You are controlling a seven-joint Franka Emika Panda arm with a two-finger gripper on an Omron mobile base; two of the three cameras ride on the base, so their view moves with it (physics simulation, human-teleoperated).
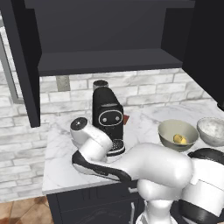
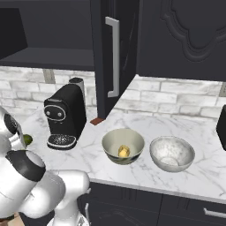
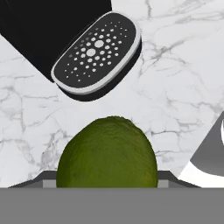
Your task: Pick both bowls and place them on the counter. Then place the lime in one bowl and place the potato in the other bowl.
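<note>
Jaws are closed on the lime: the hand view brings the lime (image 3: 107, 153) up close against its lower edge, where the fingertips bear on the fruit. Both bowls are already on the worktop (image 2: 185, 132), side by side and just apart: the olive-beige bowl (image 2: 123, 146) to the left in the right base view, the white marbled bowl (image 2: 172, 153) to its right. The potato (image 2: 124, 152) lies inside the olive-beige bowl, so that step reads as done. The marbled bowl is empty, and the lime is what remains. You see it as a green sliver (image 2: 27, 140) near the coffee machine (image 2: 66, 115), well apart from the bowls, mostly hidden by the arm. Whether it rests on the marble or is lifted cannot be told.
</note>
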